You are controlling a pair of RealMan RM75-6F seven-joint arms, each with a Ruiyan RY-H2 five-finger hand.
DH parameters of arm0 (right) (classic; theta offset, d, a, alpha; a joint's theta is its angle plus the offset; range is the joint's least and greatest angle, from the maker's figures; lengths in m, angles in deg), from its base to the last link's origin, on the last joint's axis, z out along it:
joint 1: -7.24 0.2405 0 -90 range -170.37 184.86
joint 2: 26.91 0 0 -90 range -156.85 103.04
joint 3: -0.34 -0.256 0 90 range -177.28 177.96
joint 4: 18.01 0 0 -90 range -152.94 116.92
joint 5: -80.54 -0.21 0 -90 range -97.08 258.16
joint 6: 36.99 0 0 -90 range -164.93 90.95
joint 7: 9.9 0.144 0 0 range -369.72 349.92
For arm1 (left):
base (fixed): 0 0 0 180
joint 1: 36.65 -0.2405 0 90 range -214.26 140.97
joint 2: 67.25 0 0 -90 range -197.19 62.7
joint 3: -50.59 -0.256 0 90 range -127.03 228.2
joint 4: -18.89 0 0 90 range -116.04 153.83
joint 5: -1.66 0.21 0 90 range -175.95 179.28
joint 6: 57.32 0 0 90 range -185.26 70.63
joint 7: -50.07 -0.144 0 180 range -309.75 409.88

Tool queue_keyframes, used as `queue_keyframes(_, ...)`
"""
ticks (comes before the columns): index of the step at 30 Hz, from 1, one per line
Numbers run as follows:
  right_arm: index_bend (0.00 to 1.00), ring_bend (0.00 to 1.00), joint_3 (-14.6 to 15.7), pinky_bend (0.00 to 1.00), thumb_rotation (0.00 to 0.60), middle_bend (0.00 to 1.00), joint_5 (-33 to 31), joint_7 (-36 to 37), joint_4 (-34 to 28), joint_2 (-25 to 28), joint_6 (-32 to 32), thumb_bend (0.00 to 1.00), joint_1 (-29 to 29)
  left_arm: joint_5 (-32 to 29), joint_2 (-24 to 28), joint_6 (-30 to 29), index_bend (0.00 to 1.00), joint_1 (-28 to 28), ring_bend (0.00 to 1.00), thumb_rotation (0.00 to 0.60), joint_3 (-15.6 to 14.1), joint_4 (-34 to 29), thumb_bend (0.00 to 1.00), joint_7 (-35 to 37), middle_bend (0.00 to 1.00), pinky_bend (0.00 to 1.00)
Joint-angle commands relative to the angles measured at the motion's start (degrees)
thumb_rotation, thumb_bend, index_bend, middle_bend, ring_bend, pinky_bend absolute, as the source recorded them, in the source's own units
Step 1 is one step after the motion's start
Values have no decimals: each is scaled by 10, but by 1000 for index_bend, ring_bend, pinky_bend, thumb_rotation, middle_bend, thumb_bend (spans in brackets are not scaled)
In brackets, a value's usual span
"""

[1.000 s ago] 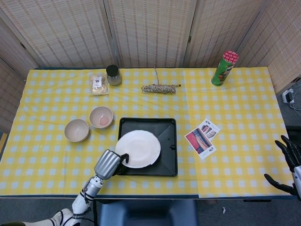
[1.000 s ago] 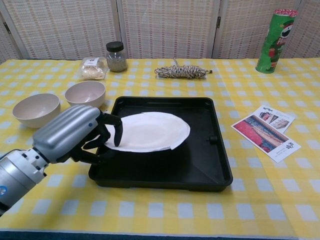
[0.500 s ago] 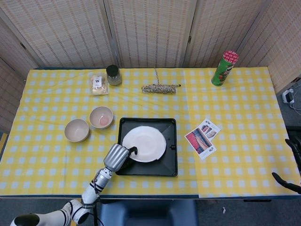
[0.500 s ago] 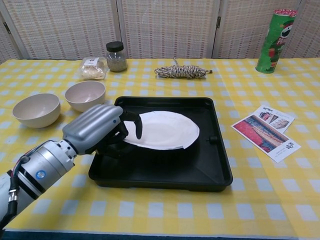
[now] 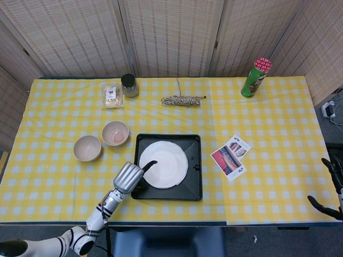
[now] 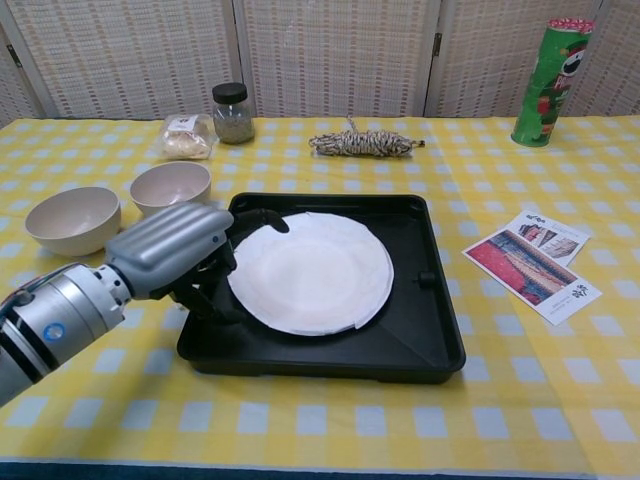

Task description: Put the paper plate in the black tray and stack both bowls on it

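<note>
The white paper plate lies inside the black tray, toward its left side. My left hand is at the tray's left wall with its fingers spread; one finger reaches over the plate's left rim and nothing is gripped. Two beige bowls stand side by side left of the tray, also seen in the chest view. My right hand hangs past the table's right front corner, fingers apart and empty.
A green chips can stands at the back right. A coil of twine, a dark jar and a snack bag lie behind the tray. Leaflets lie right of it.
The plate moved right and down from the tray's left edge to lie inside the tray. My left hand's fingers came off their grip. The right hand drew back toward the frame edge.
</note>
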Motion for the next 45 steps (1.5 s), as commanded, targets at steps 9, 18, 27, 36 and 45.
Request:
queue_keyframes(9, 0, 0, 4, 12, 600, 0, 17, -30, -16, -6, 36, 238, 21, -61, 179, -52, 442, -68, 1000, 600, 2, -212, 247, -122, 1000, 1000)
queue_keyframes(18, 0, 0, 4, 12, 600, 0, 13, -65, -30, -13, 56, 239, 30, -113, 211, -31, 498, -91, 1000, 600, -9, -168, 381, -109, 1000, 1000)
queue_keyframes(27, 0, 0, -6, 7, 600, 0, -13, -98, -42, -23, 80, 238, 40, -135, 187, -15, 406, -81, 1000, 600, 10, -90, 413, -71, 1000, 1000)
queue_keyframes(36, 0, 0, 6, 2, 600, 0, -11, -109, -46, -18, 113, 238, 50, -135, 156, -4, 393, -66, 1000, 600, 16, -27, 369, -64, 1000, 1000)
queue_keyframes(45, 0, 0, 4, 2, 600, 0, -22, -116, -46, -20, 119, 238, 52, -149, 137, 5, 469, -63, 1000, 600, 25, 31, 359, -40, 1000, 1000)
